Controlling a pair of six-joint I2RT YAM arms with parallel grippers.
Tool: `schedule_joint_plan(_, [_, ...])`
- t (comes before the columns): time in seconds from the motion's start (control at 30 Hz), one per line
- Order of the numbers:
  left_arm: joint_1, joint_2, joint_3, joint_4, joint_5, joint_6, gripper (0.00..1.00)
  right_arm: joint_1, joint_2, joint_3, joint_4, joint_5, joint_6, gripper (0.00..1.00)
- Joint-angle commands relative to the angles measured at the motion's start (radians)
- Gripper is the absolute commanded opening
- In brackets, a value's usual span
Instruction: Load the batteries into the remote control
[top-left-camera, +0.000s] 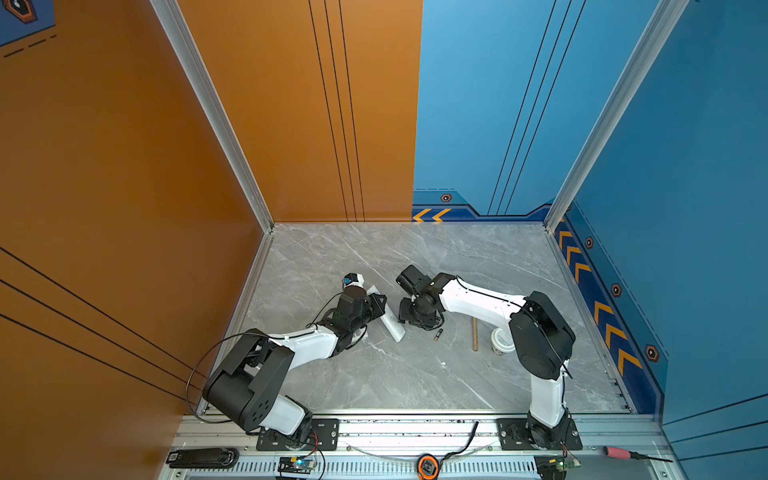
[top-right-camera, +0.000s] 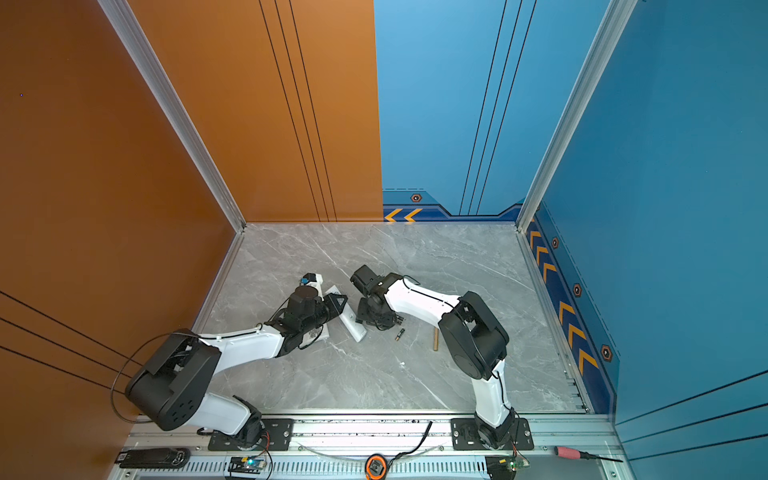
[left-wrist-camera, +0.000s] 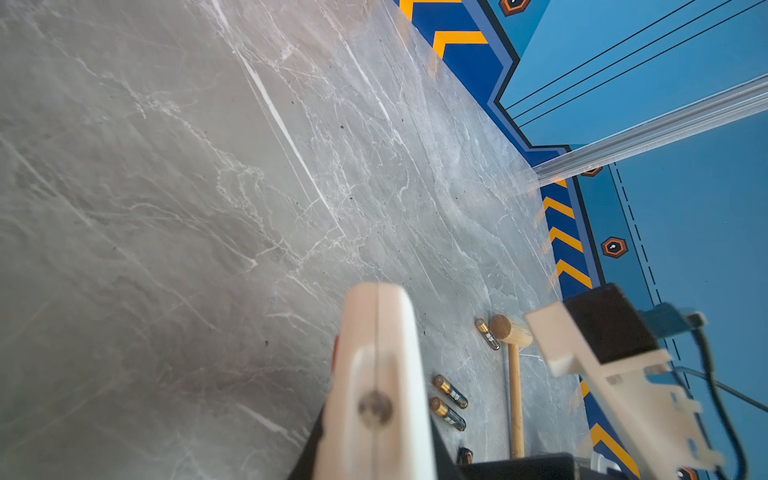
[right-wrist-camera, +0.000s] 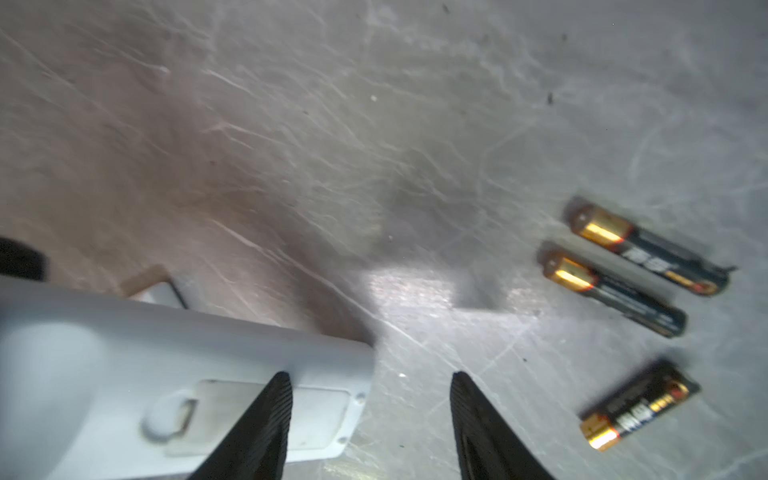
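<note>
Beside remote control, three batteries, blurred

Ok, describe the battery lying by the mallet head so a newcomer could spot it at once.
On the grey marble tabletop, find the wooden mallet lying flat. One battery lies right beside its round head, black with a gold end. Unlike the two batteries lying side by side along the handle, it sits alone.

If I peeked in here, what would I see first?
The left tool grips a white remote in the middle of the grey marble table. The right tool hangs open over the remote's end. Three little black-and-gold batteries lie close by.
</note>
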Motion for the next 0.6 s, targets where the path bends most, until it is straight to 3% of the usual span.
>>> schedule_joint_plan(0.0, [-0.014, 0.021, -0.015, 0.014, -0.005, 0.044, 0.00, 0.036, 0.037, 0.002, -0.068, -0.013, -0.036, 0.60])
schedule_joint_plan(0.33, [-0.005, 0.015, -0.038, 0.036, 0.002, 0.035, 0.00, 0.001, -0.093, -0.028, 0.031, -0.075, 0.139, 0.74])
schedule_joint_plan(0.57, [-0.006, 0.018, -0.043, 0.052, 0.011, 0.030, 0.00, 0.001, -0.078, -0.078, 0.157, -0.125, 0.243, 0.78])
